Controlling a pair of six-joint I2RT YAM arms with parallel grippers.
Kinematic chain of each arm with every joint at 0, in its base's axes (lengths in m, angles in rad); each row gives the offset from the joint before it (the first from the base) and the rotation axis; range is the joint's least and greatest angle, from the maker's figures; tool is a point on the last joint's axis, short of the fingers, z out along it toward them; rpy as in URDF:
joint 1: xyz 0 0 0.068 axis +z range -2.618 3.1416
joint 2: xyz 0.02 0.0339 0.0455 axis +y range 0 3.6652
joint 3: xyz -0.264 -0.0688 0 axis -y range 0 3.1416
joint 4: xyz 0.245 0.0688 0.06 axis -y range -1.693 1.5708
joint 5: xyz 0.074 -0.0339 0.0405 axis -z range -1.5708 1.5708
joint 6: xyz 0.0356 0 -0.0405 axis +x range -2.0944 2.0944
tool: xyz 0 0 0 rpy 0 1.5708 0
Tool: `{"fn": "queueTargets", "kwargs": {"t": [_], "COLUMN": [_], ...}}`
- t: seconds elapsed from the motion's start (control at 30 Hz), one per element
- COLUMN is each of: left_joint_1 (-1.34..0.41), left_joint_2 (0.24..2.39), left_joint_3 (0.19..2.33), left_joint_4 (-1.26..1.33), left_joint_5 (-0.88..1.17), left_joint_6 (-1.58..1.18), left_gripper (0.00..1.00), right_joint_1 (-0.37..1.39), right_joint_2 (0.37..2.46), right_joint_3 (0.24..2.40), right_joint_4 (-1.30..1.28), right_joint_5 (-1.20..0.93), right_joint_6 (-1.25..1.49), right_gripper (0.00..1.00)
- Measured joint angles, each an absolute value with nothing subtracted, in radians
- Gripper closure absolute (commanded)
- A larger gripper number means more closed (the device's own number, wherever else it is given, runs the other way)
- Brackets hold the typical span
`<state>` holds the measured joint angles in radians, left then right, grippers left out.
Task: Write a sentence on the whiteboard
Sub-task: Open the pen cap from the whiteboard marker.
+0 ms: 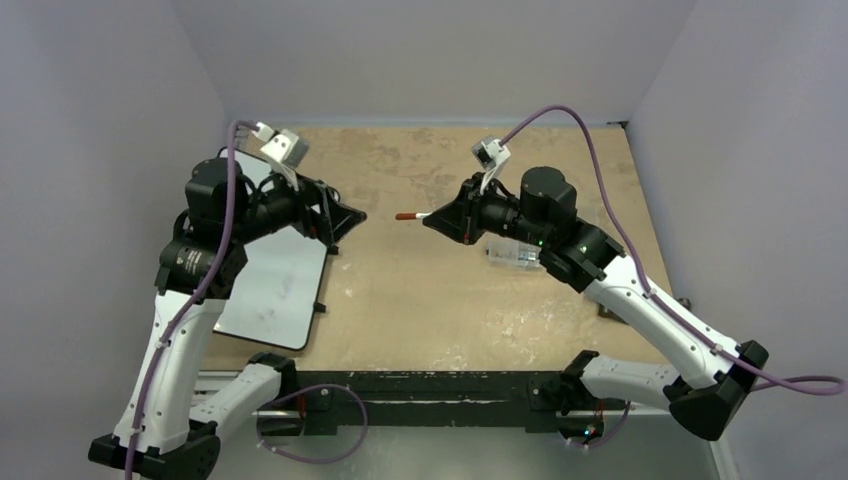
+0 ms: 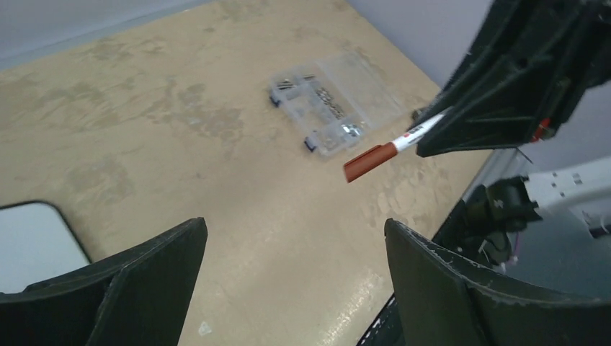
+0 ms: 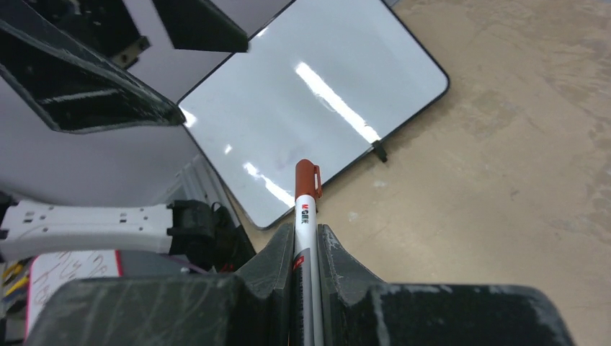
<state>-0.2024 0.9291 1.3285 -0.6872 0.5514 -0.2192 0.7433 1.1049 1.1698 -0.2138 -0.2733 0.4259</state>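
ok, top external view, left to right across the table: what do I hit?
whiteboard → left gripper, open → marker → right gripper, shut on the marker → clear compartment box

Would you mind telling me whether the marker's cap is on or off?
On: the red cap covers the tip of the marker in the right gripper.

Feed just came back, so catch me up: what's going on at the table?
The right gripper is shut on a capped red marker, holding it in the air with the cap end pointing toward the left gripper, which is open and facing it, apart from the cap. The whiteboard lies flat on the left, with no writing visible. A clear compartment box sits on the right.
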Motion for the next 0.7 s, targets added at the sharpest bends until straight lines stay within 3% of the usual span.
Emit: {"fn": "queueTargets", "kwargs": {"t": [0.2,0.5,0.7], "left_joint_1": [-0.275,-0.311,-0.35], "left_joint_2": [0.923,0.914,0.95], "left_joint_3": [1.215,1.155,1.168], "left_joint_4": [-0.55,-0.364,-0.376], "left_joint_5": [0.76,0.99,1.052], "left_joint_6": [-0.109,0.036,0.112], "left_gripper": [0.12,0.48,0.49], "right_joint_1": [0.733,0.733,0.733], "right_joint_2": [1.136,1.139,1.166], "right_joint_3": [1.224,1.227,1.237], "right_joint_4": [-0.224,-0.207,-0.199], "right_joint_5": [-0.473,-0.611,-0.648], "right_joint_6": [0.407,0.434,0.442], "right_gripper": [1.0,1.0,1.0]}}
